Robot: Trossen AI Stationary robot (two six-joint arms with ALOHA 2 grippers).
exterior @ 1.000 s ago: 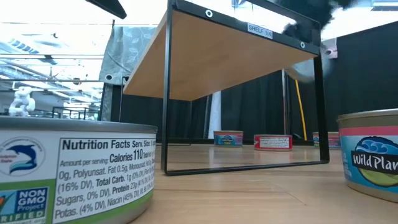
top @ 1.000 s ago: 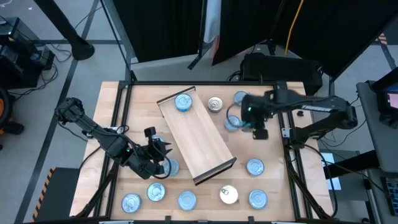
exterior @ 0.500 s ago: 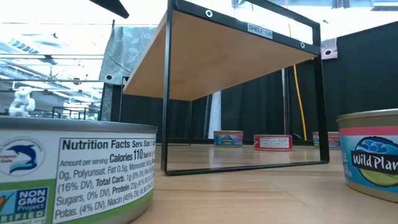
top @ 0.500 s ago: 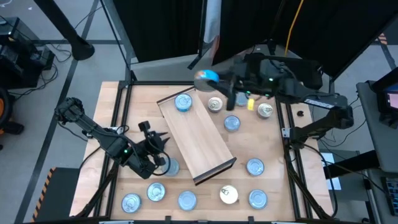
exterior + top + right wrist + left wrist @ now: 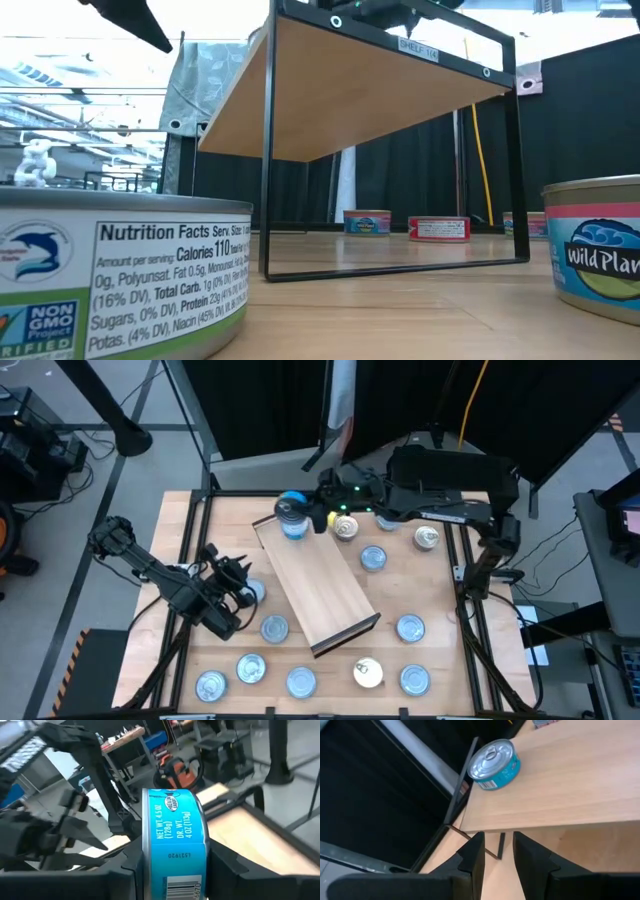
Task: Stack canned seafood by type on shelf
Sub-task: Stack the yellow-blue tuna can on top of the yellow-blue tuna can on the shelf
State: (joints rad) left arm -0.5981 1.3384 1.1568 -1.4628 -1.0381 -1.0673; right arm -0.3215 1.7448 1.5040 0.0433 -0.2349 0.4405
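Note:
My right gripper (image 5: 300,512) is shut on a blue-walled tin (image 5: 172,845) and holds it over the far end of the shelf (image 5: 320,585). Just below it, another blue-topped tin (image 5: 295,527) stands on its flat bottom on the shelf. That tin (image 5: 495,764) shows in the left wrist view too. My left gripper (image 5: 232,573) hovers off the shelf's left side, open, with nothing between its fingers (image 5: 477,862). A tin (image 5: 252,592) lies on the table beside it. Several more tins, blue-topped and gold-topped, rest flat on the tabletop around the shelf. My right gripper pinches the tin between its two fingers, one finger (image 5: 122,875) on each flat face. The blue label wall (image 5: 175,820) faces the wrist camera. The fingers reach in roughly level from the table's right side. The tin is turned on edge and lifted clear above the shelf.
Gold-topped tins (image 5: 345,528) (image 5: 427,538) and a blue-topped one (image 5: 373,558) lie right of the shelf's far end. Another tin (image 5: 272,628) sits by the shelf's left side. A row of tins (image 5: 300,680) lines the near edge. Black frame rails (image 5: 195,560) border the table.
My right gripper has swept from the table's far right toward the left, carrying the tin, and has rolled its wrist so the tin stands on edge over the shelf's far end. My left gripper has swung toward the far left and turned, baring a tin on the table.

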